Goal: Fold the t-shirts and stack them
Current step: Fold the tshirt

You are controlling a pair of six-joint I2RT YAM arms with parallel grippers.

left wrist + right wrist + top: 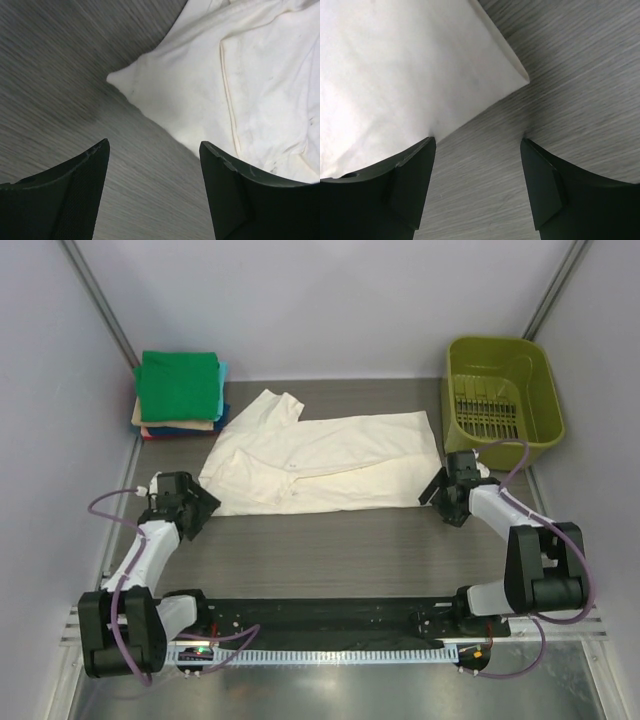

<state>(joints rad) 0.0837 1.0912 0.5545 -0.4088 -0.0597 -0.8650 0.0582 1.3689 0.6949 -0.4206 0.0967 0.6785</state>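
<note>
- Cream t-shirt (320, 462) lies spread across the middle of the tabletop (330, 550), partly folded over itself.
- My left pincer (155, 145) stands apart beside the shirt's near left corner, holding nothing.
- My right pincer (479, 141) stands apart beside its near right corner, holding nothing.
- Folded t-shirts (180, 390), green on top, sit stacked in the tabletop's far left corner.

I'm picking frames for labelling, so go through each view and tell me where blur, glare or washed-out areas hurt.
Top view: evenly lit and sharp, soft shadows only, mild sheen on the metal strip at the near edge. Left wrist: table grain smeared, cream shirt bright but seams readable, fingers near black. Right wrist: shirt washed out to flat white, table grain crisp.
</note>
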